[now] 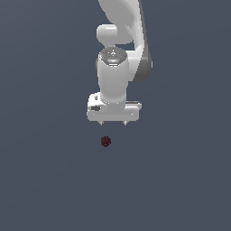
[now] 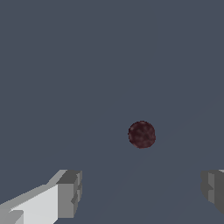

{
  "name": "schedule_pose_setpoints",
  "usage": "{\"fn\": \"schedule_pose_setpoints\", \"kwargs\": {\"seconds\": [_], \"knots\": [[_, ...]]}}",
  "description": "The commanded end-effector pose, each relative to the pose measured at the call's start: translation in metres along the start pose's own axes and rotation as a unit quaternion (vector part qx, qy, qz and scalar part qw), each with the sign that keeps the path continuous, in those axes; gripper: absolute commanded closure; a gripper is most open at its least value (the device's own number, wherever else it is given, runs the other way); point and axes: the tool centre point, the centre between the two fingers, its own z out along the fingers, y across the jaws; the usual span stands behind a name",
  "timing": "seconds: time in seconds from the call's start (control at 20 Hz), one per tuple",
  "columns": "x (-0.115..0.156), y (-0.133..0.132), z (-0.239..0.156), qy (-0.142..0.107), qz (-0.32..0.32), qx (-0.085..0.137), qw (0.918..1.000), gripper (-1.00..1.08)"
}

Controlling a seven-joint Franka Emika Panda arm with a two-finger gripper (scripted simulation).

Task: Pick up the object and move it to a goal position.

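The object, a tiny dark maroon bumpy berry-like lump [image 1: 105, 141], lies on the flat grey-blue surface. It also shows in the wrist view [image 2: 141, 134]. My white gripper [image 1: 114, 122] hangs above it, a little toward the exterior view's right of it, pointing straight down. The jaws stand wide apart and hold nothing. In the wrist view the two grey fingertips [image 2: 70, 194] stand in the bottom corners, and the lump lies beyond the gap between them, apart from both.
The plain grey-blue surface [image 1: 180, 180] fills both views. The white arm [image 1: 122, 27] rises out of the exterior view's top.
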Motion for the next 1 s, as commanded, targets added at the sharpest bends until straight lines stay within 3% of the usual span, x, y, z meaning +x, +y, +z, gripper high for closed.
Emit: {"fn": "schedule_pose_setpoints", "kwargs": {"seconds": [0.0, 0.6, 0.95], "knots": [[0.0, 0.0, 0.0, 0.0, 0.0, 0.0, 1.0, -0.92], [0.004, 0.017, -0.01, 0.011, -0.012, -0.014, 0.9998, -0.92], [0.005, 0.021, 0.009, 0.007, -0.02, -0.011, 0.9997, -0.92]]}}
